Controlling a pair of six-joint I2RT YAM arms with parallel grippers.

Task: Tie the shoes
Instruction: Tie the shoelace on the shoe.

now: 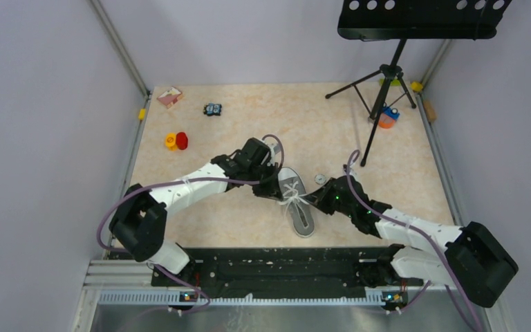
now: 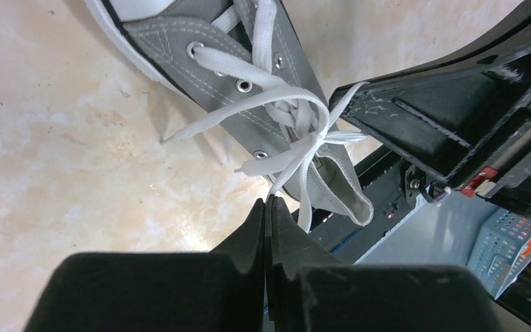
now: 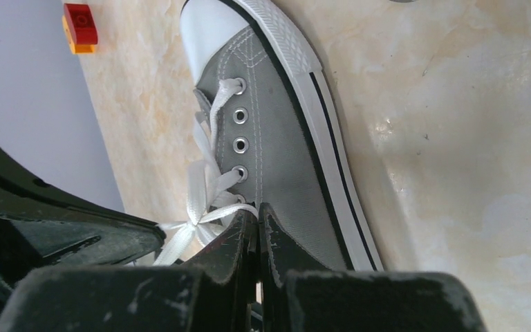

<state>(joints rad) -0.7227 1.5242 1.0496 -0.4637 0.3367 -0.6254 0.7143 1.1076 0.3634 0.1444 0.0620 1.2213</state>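
A grey low-top sneaker [image 1: 297,200] with white sole and toe cap lies on the table between my two grippers, toe pointing away. Its white laces [image 1: 292,197] cross in a knot over the tongue. My left gripper [image 1: 274,192] is at the shoe's left side, shut on a lace [image 2: 287,162] that runs taut to the knot [image 2: 316,138]. My right gripper [image 1: 316,200] is at the shoe's right side, shut on another lace [image 3: 225,213] pulled from the knot [image 3: 195,223]. The shoe also shows in the left wrist view [image 2: 214,55] and the right wrist view [image 3: 276,138].
A music stand's tripod [image 1: 380,90] stands at the back right beside an orange and blue object [image 1: 387,116]. Red and yellow pieces [image 1: 177,141], a small dark toy [image 1: 212,109] and a pink card [image 1: 169,97] lie at the back left. A small disc [image 1: 320,179] lies right of the shoe.
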